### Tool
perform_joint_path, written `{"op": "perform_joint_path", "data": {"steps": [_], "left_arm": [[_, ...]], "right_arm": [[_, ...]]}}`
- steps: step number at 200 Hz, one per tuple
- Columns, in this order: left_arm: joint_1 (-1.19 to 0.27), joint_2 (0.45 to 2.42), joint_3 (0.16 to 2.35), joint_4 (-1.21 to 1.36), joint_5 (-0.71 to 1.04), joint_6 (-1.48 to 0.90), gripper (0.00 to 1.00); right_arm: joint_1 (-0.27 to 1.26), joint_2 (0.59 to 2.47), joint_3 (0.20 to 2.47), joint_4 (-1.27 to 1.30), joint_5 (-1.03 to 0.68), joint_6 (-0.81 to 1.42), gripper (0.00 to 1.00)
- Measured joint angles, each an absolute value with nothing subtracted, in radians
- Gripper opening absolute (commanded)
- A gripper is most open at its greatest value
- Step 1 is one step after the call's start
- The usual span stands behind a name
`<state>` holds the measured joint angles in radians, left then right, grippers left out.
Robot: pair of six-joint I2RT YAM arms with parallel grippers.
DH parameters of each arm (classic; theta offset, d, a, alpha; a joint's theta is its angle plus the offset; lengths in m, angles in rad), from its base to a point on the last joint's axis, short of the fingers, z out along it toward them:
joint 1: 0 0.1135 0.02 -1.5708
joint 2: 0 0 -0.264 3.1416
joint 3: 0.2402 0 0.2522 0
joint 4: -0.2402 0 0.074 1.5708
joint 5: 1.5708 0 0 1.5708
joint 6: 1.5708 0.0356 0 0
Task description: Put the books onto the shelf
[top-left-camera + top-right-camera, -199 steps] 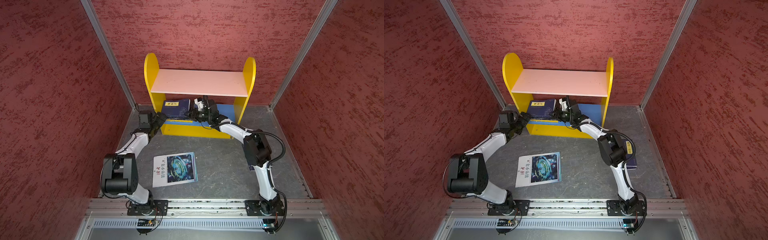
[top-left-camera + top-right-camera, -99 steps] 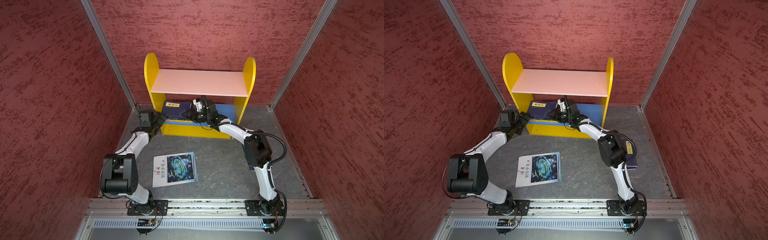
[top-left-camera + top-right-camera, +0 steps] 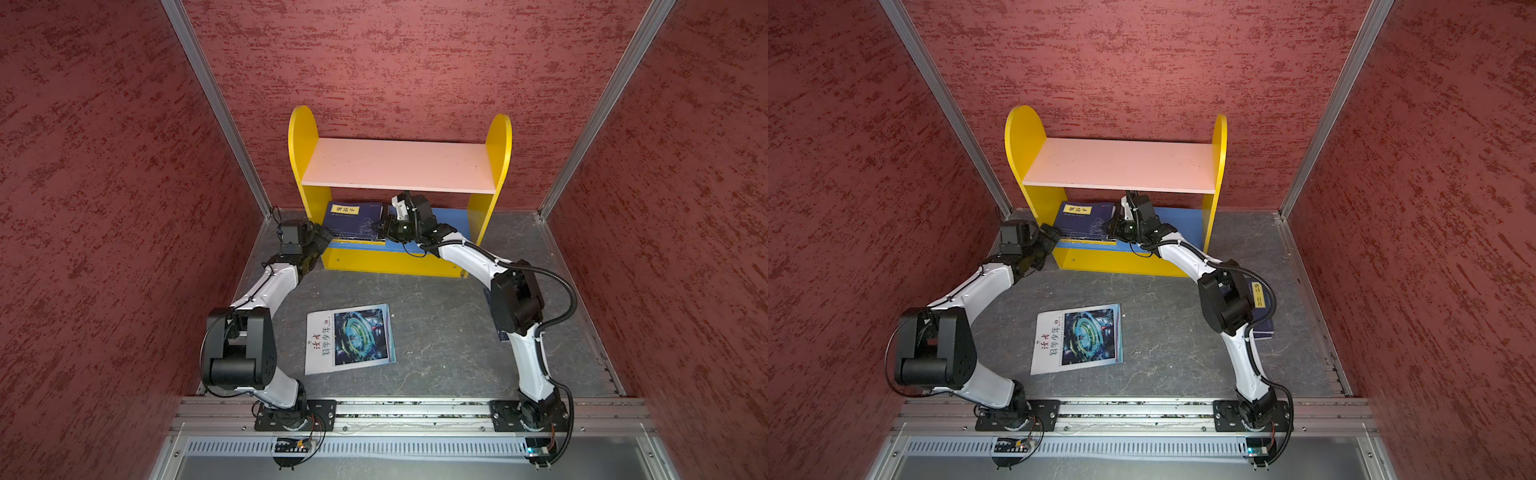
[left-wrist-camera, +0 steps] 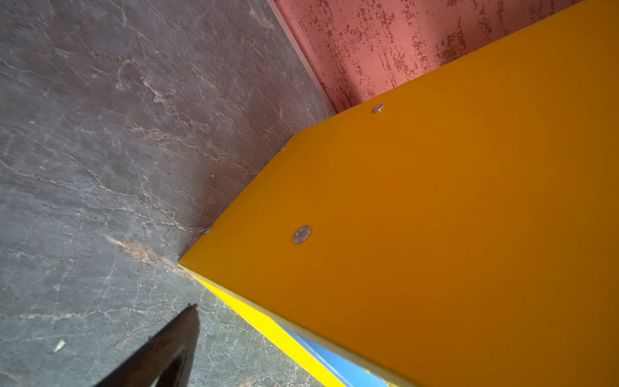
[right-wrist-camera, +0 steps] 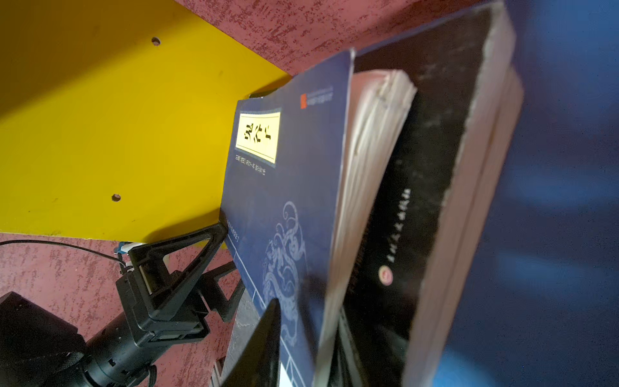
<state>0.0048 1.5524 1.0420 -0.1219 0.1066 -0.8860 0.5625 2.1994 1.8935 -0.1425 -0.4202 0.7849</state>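
**Shelf** (image 3: 300,166): stands at the middle of the table's (image 3: 436,332) back edge. It has yellow side panels, a pink upper board (image 3: 399,166) and a blue lower board (image 3: 453,220).

**Stack of books:** lies flat at the left end of the lower board, close to the left panel, with its front edge near the board's front edge.
- On top is a navy book (image 3: 353,222) with a yellow label.
- Beneath it is a black book (image 5: 418,167).
- A third lies under that, its cover hidden.
- The page edges sit staggered in the right wrist view.
- Past the right wrist, bare blue board runs to the right panel.

**Magazine** (image 3: 349,338): lies flat at mid-table, slightly askew and well apart from the shelf. Open grey table surrounds it on all sides.

**Second navy book** (image 3: 1260,297): lies near the table's right edge, mostly under the right arm's elbow.

**Left pincer** (image 3: 324,239): jaws spread wide and holding nothing, just outside the shelf's front-left corner.

**Right pincer** (image 3: 384,230): sits at the stack's right edge, under the upper board. One finger (image 5: 264,345) lies over the navy cover. Whether it grips cannot be told.
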Motion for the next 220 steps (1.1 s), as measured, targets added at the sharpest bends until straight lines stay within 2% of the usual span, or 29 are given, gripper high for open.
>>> {"op": "perform_joint_path", "data": {"steps": [22,39,78,168,220], "left_arm": [[0.004,1.552,1.042,-0.122,0.107,-0.886,1.0],[0.004,1.552,1.042,-0.122,0.106,-0.886,0.99],[0.004,1.552,1.042,-0.12,0.107,-0.886,0.99],[0.007,1.481,0.97,0.077,0.257,-0.883,0.99],[0.014,1.385,0.961,0.173,0.336,-0.881,0.99]], "right_arm": [[0.562,2.199,1.895,-0.148,-0.412,0.784,0.28],[0.562,2.199,1.903,-0.157,-0.398,0.776,0.38],[0.562,2.199,1.925,-0.177,-0.336,0.751,0.49],[0.553,2.19,1.946,-0.286,-0.243,0.639,0.62],[0.553,2.092,1.795,-0.245,-0.263,0.62,0.67]]}}
